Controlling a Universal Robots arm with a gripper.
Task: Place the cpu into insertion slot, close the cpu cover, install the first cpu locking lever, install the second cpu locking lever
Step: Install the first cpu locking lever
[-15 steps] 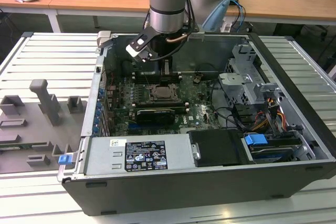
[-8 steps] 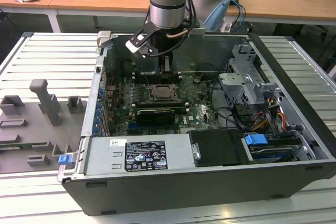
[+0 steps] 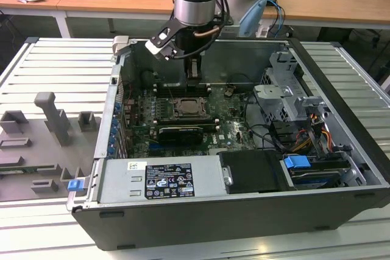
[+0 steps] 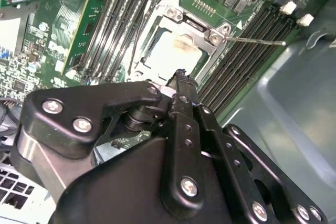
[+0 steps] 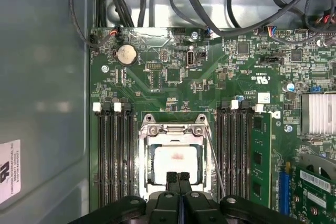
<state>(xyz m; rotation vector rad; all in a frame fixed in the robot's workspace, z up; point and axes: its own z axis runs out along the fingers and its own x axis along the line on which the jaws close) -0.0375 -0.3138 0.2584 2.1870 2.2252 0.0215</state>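
The cpu [image 5: 176, 160] lies flat and face up in the slot [image 5: 149, 167], square to its rim, with the cover [image 5: 173, 129] folded down around it. A thin lever [image 5: 214, 163] runs along one side of the slot, slanting out over the memory slots [image 5: 233, 156]. The end effector [image 5: 178, 176], clenched and empty, hangs above the slot's edge. Cables [image 5: 210, 14] lie well beyond the slot.

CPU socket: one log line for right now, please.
cpu seated | cover down over it | lever angled out, unlatched | gripper shut, empty, at cover's edge
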